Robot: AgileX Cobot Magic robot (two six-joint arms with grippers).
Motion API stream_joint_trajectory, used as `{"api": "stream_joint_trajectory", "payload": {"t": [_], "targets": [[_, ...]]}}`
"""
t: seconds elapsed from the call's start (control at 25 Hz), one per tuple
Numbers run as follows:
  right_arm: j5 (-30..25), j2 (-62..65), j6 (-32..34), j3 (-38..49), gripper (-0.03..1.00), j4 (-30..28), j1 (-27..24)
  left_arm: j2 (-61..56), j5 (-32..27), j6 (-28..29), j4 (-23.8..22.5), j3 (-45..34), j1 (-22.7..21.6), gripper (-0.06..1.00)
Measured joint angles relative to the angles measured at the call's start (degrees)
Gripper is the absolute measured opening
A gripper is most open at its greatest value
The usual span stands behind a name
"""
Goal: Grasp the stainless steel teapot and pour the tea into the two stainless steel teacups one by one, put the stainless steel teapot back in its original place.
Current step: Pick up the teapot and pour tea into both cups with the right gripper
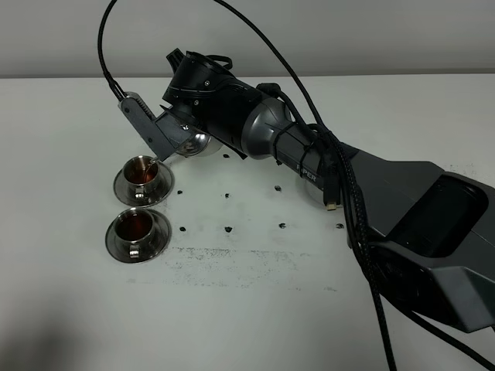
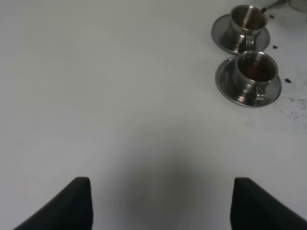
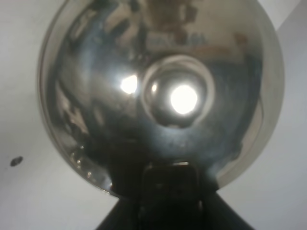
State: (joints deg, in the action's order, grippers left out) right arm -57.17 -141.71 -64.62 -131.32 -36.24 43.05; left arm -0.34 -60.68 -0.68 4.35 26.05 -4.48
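The teapot (image 1: 195, 144) hangs tipped in the air over the left part of the surface (image 1: 255, 309). Its spout (image 1: 157, 161) dips to the rim of the far cup (image 1: 142, 170). The right hand (image 1: 153, 127) is clenched on the pot, with its arm (image 1: 309, 151) reaching across from the right. In the right wrist view the domed lid and its knob (image 3: 177, 93) fill the picture.

Both cups show dark tea. The near cup (image 1: 137, 226) looks filled and stands apart from the spout, so I judge that pour done. With the spout right at the far cup, which already holds tea, the second pour seems under way or close to its end. I cannot tell whether tea is running at this instant.

What is left, as I read it, is to bring the pot level, carry it back and set it on its coaster. No coaster shows in any view, and it may lie hidden behind the arm.

The left hand (image 2: 160, 203) is released and empty. It hangs over bare surface well apart from the cups.

Counted:
- One teapot.
- Two cups.
- Two saucers, a far saucer (image 1: 122, 185) and a near saucer (image 1: 116, 246), one under each cup.
- Two hands, though only the right arm shows in the high view.
- Several small dark specks (image 1: 230, 229), dotted on the surface beside the cups.
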Motion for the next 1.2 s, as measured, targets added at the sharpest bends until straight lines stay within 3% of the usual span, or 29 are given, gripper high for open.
{"api": "stream_joint_trajectory", "payload": {"t": [1.2], "targets": [[-0.04, 0.0, 0.48, 0.0, 0.19, -0.18, 0.0, 0.0, 0.0, 0.0, 0.0, 0.0, 0.0, 0.59]]}}
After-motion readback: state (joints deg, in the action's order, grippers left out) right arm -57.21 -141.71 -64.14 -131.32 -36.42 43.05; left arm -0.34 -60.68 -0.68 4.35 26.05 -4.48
